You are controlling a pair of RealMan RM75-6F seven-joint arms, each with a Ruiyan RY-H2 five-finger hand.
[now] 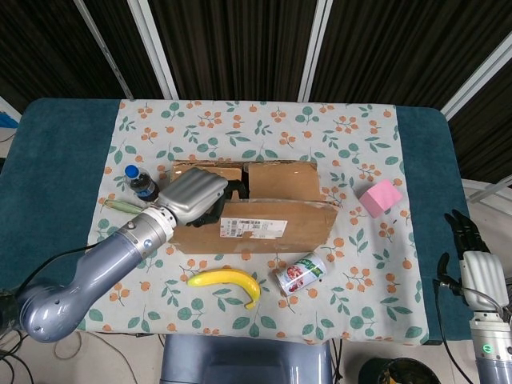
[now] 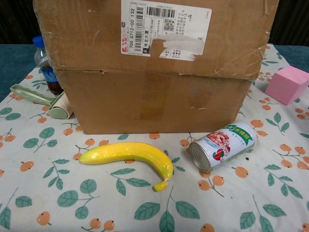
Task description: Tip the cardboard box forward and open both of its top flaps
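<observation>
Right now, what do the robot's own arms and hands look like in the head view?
The left arm is smooth blue-grey metal with rounded joints, ending in a ridged silver wrist collar and a silver-grey shelled left hand. The right hand has dark fingers above a light grey forearm casing with a thin black cable beside it and a small green light lower down.
</observation>
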